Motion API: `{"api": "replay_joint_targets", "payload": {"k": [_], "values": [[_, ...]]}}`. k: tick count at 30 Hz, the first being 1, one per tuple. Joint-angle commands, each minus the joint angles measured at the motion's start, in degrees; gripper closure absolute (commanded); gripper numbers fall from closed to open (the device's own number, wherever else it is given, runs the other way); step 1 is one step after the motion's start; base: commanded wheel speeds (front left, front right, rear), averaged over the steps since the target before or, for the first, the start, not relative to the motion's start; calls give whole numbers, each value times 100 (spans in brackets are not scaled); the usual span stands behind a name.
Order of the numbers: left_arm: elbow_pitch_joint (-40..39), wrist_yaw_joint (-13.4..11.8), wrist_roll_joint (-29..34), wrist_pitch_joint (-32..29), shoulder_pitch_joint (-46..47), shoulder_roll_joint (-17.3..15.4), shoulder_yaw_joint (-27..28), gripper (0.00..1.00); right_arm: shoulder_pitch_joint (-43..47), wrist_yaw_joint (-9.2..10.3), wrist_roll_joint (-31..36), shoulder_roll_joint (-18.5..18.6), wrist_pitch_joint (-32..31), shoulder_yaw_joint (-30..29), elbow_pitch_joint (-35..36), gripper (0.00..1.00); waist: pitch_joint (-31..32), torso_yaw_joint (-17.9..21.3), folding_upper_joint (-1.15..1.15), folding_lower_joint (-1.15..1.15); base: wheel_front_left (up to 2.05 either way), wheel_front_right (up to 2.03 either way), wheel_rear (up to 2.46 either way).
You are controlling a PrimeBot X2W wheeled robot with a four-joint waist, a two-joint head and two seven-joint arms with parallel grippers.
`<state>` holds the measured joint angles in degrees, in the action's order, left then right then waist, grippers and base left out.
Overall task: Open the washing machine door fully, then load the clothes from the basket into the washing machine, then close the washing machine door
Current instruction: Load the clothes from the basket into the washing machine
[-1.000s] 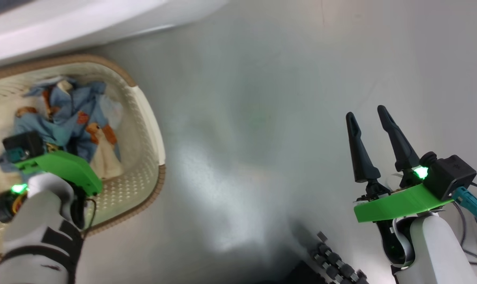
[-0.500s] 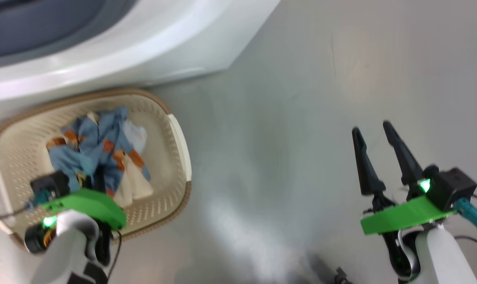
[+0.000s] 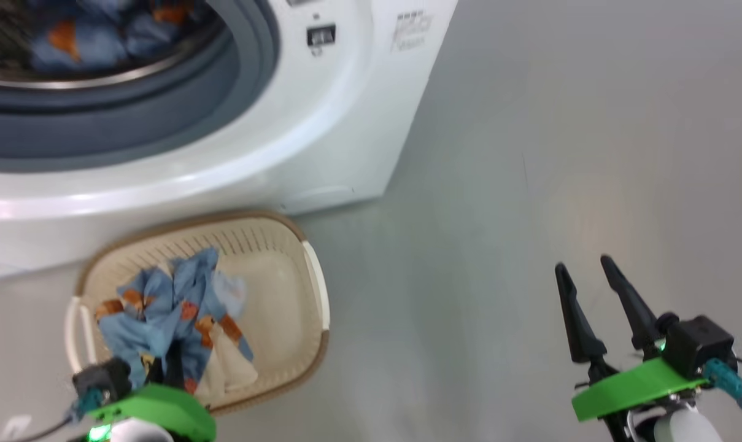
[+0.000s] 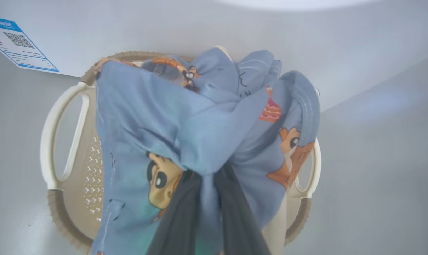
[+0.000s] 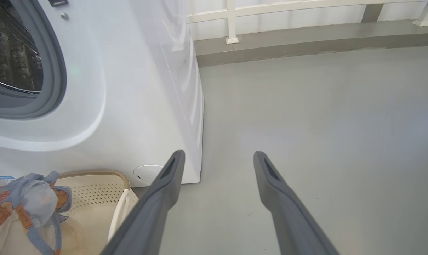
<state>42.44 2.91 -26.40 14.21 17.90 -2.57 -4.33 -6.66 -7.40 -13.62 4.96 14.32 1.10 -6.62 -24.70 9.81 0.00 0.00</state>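
Pinching the bear-print garment (image 4: 199, 134) over the basket (image 3: 278, 288), the left pincer (image 4: 208, 177) is loading; next it is needing a lift into the drum (image 3: 100, 70). The right pincer (image 3: 582, 265) is hanging spread.

Head cam tilted up; clothes (image 3: 162, 310) now bunched, lifted off basket (image 3: 315, 276) floor.

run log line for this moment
left gripper: shut on clothes over basket | right gripper: open, empty | washing machine: blue fabric in drum

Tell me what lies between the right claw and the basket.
Bare grey floor separates the right claw from the basket, as the head view shows.
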Motion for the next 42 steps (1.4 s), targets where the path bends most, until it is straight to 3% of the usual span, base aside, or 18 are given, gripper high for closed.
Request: {"api": "replay_joint_targets", "payload": {"k": [1, 8, 20, 30, 42], "values": [[-287, 29, 77, 78, -316, -55, 203, 100, 204, -9, 87, 78, 68, 111, 76, 0, 742, -296, 0, 0, 0, 0, 0], [-1087, 4, 164, 78, -995, -35, 132, 100, 520, -9, 133, 128, 68, 80, 10, 0, 1303, -487, 0, 0, 0, 0, 0], [-2666, -304, 191, 79, -2122, -32, -127, 100, 1030, -9, 171, 95, 68, 38, -48, 0, 2105, -832, 0, 0, 0, 0, 0], [-3328, -305, 420, 79, -2688, -32, -67, 100, 1353, -9, 212, 98, 68, -3, -91, 0, 2694, -1026, 0, 0, 0, 0, 0], [-3886, -289, 624, 79, -2892, -32, -154, 100, 1425, -9, 257, 84, 68, -1, -62, 0, 2829, -1159, 0, 0, 0, 0, 0]]}}
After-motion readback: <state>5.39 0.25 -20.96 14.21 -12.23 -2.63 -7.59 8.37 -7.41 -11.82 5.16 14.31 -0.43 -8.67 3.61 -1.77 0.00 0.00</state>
